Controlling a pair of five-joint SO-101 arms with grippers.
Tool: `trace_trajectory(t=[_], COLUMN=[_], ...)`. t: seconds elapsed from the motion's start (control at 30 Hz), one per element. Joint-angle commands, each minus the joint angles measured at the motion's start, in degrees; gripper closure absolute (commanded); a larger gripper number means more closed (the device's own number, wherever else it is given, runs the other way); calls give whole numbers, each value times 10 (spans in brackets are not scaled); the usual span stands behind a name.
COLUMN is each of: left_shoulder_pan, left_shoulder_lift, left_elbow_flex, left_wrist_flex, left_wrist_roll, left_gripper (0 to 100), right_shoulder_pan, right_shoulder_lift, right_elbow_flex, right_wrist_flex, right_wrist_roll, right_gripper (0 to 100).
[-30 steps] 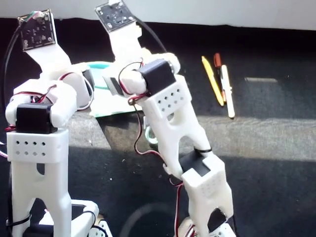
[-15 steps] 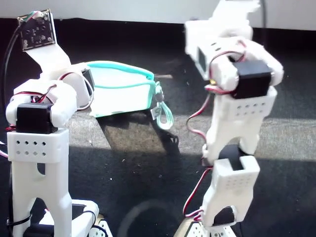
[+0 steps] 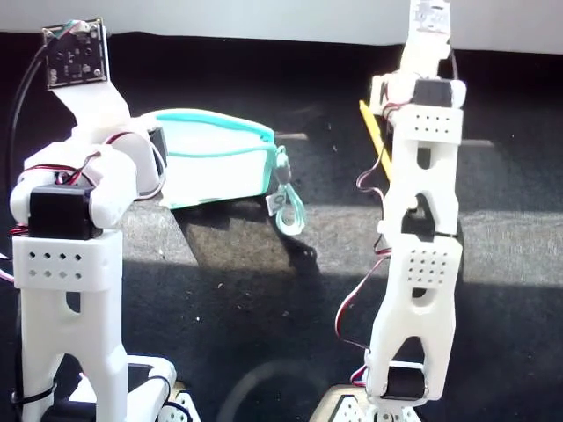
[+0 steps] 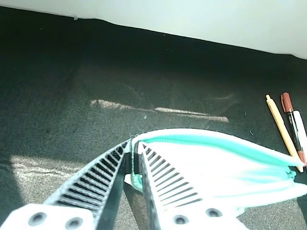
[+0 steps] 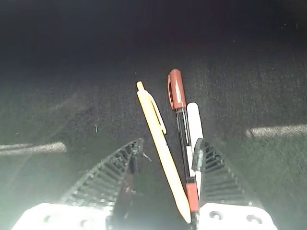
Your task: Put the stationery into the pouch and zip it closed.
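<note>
Black, coarse-textured mat (image 3: 493, 176) spreads under both arms in the high view, crossed by pale bands of sunlight, with a light wall (image 3: 264, 18) along its far edge. The white, teal-trimmed pouch (image 3: 220, 167) lies on the mat just beside the left arm (image 3: 66, 255). The right arm (image 3: 422, 264) stands stretched over a yellow pen (image 3: 375, 132).

From the left wrist, the left gripper (image 4: 133, 149) is pinched narrow on the pouch's teal rim, and the yellow pen lies well apart from it on the mat.

From the right wrist, the right gripper (image 5: 169, 146) is spread wide. The yellow pen and a brown-capped pen (image 5: 181, 124) lie between its fingers, and a white pen (image 5: 194, 120) lies just beside one finger.
</note>
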State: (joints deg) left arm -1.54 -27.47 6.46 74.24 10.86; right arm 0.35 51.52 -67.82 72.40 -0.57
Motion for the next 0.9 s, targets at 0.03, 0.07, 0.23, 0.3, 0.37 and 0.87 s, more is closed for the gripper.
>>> trace_trajectory(t=[0.03, 0.07, 0.23, 0.3, 0.37, 0.87], left_shoulder_pan=[0, 0, 0, 0, 0, 1], left_shoulder_lift=[6, 6, 6, 6, 6, 6], left_elbow_flex=[35, 38, 45, 42, 41, 41], left_wrist_flex=[2, 2, 2, 2, 2, 12], left_wrist_roll=[-7, -7, -7, -7, -7, -6], left_gripper=[991, 991, 991, 991, 991, 991], right_shoulder_pan=[-3, -8, -33, -41, -44, -12], right_shoulder_lift=[46, 58, 100, 116, 129, 207], right_elbow_flex=[-2, -2, 0, -2, -2, -1], right_wrist_flex=[-120, -131, -138, -138, -138, -202], right_wrist_roll=[6, 6, 74, 120, 160, 200], right_gripper=[826, 826, 826, 826, 826, 826])
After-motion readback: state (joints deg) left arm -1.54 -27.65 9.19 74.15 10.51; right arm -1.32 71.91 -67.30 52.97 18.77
